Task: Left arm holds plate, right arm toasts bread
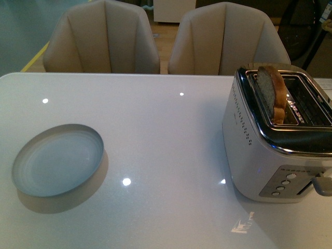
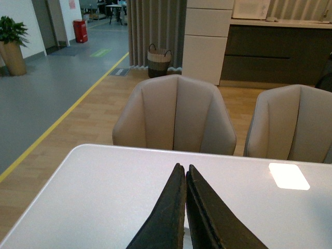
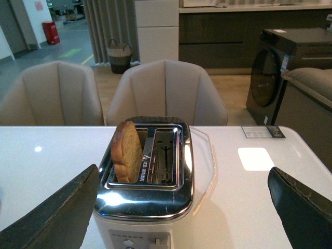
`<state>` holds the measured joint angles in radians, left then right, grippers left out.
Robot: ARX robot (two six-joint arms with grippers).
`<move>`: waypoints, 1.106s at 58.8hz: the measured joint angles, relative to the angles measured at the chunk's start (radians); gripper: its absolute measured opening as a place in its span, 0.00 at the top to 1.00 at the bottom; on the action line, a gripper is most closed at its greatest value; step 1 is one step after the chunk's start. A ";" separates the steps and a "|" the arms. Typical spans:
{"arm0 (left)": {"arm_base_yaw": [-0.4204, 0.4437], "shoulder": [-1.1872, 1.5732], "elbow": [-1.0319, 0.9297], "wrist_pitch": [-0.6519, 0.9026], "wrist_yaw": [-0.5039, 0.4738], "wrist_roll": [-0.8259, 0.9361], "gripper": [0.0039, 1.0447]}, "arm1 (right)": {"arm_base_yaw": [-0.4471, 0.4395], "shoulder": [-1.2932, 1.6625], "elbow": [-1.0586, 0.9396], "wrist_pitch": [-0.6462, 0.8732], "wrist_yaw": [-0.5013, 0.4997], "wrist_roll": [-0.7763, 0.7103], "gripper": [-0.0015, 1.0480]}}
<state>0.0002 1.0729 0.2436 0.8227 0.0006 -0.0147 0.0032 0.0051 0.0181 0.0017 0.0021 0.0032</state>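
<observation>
Left end effector [image 2: 185, 218] closed, empty, right end effector [image 3: 181, 207] wide open, bread [image 1: 271, 92] in toaster [image 1: 275, 140], plate [image 1: 57, 160] apart.

Non-task stuff I see: glossy white tabletop [image 1: 166, 135] with ceiling-light glints. Chrome-and-white two-slot toaster [image 1: 270, 155] on its right side, buttons and lever on the end facing me. Two beige padded chairs [image 1: 101, 39] [image 1: 228, 39] behind the far edge. Further back: wicker basket [image 2: 159, 60] on wood floor, grey curtain [image 2: 155, 31], potted plant [image 2: 11, 44], red bin [image 2: 80, 31], dark appliance [image 3: 290, 72].
</observation>
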 joint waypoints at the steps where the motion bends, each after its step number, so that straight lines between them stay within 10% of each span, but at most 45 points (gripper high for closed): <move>1: 0.000 -0.018 -0.015 -0.002 0.000 0.000 0.97 | 0.000 0.000 0.000 0.000 0.000 0.000 0.09; 65: 0.000 -0.727 -0.230 -0.477 -0.001 0.003 0.97 | 0.000 0.000 0.000 0.000 0.000 0.000 0.09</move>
<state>0.0002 0.3458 0.0132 0.3458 -0.0002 -0.0113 0.0032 0.0051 0.0181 0.0017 0.0021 0.0032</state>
